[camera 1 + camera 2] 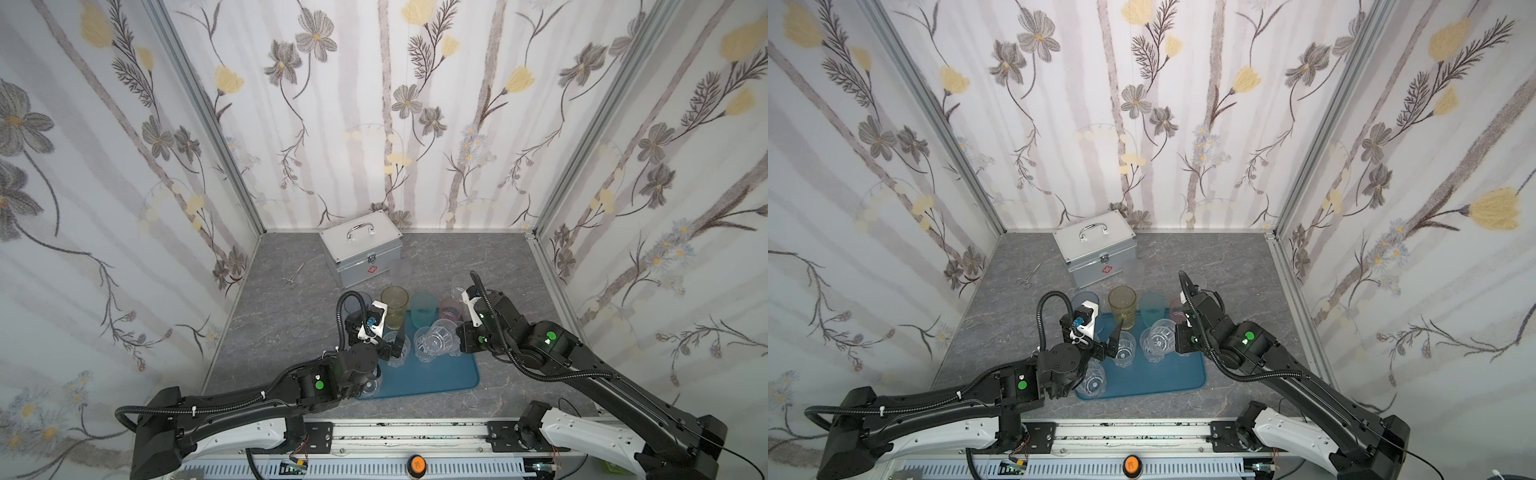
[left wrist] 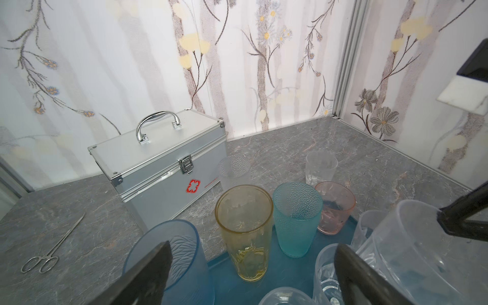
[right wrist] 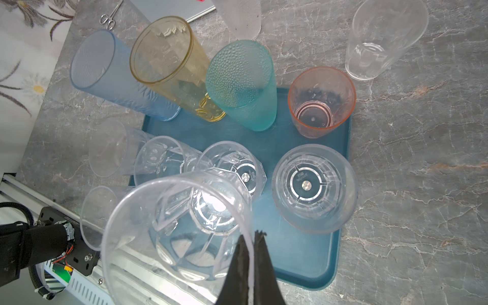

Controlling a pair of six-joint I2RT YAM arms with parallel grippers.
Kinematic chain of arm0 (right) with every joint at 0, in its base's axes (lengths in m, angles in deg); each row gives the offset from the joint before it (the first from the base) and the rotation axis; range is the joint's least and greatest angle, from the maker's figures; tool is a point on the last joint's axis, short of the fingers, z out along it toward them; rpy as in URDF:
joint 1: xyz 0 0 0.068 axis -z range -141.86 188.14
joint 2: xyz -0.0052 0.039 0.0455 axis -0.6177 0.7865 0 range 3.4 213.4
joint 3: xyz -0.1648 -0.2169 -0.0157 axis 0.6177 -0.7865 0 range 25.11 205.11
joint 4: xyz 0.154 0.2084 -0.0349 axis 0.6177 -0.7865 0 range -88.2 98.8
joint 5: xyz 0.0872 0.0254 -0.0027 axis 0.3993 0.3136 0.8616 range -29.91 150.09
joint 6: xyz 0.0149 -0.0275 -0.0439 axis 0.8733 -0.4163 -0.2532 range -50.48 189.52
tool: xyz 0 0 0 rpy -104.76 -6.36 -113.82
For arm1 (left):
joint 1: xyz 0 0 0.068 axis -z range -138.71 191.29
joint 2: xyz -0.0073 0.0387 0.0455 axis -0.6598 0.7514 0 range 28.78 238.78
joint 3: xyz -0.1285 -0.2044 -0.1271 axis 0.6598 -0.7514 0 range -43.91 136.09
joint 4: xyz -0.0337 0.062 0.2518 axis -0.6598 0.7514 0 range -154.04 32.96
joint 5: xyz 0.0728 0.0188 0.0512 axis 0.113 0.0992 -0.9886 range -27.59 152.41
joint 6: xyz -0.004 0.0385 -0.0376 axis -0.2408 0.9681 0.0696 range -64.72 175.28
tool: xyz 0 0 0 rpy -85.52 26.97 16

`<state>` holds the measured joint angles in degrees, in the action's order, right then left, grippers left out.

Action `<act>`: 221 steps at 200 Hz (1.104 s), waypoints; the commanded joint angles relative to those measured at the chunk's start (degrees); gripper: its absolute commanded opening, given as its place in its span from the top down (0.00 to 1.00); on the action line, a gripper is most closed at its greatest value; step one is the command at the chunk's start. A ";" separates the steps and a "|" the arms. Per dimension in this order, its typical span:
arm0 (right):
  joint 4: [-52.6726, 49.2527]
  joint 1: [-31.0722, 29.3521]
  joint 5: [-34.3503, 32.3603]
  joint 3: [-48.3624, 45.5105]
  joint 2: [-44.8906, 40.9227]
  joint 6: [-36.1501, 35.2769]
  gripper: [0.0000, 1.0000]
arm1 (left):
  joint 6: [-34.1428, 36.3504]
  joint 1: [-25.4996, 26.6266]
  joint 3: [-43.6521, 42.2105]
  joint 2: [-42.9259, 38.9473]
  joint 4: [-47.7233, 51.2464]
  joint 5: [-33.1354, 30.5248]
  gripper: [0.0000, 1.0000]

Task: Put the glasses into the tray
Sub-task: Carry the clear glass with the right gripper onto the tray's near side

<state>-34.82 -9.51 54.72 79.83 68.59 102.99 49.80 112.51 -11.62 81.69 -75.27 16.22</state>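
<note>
Nearest clear glass [image 3: 177, 237] — upright, mouth up

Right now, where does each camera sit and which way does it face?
Top view: high over the near rail, facing down at tray; left arm, right arm show.
Top view: alongside, same tray, both arms.
Left wrist: low, facing case; open left end effector shows.
Right wrist: above tray, facing down; right end effector shut on clear glass.
Shared: both wrist views show the yellow glass.
</note>
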 commanded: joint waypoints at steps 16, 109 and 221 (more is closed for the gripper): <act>-0.38 -3.78 -1.99 1.99 1.85 2.08 1.00 | -2.16 -0.06 -0.33 -0.70 3.37 -2.23 0.01; -5.39 -10.72 -1.54 3.13 4.63 3.79 1.00 | -4.10 -0.32 -1.53 -2.56 6.48 -2.78 0.00; 2.43 -15.83 -2.19 1.71 14.18 3.97 1.00 | -5.77 -0.79 -3.21 -3.60 7.44 -2.26 0.00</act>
<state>-36.78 -24.88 53.50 81.69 81.53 106.51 45.85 111.89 -14.52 78.12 -68.05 14.60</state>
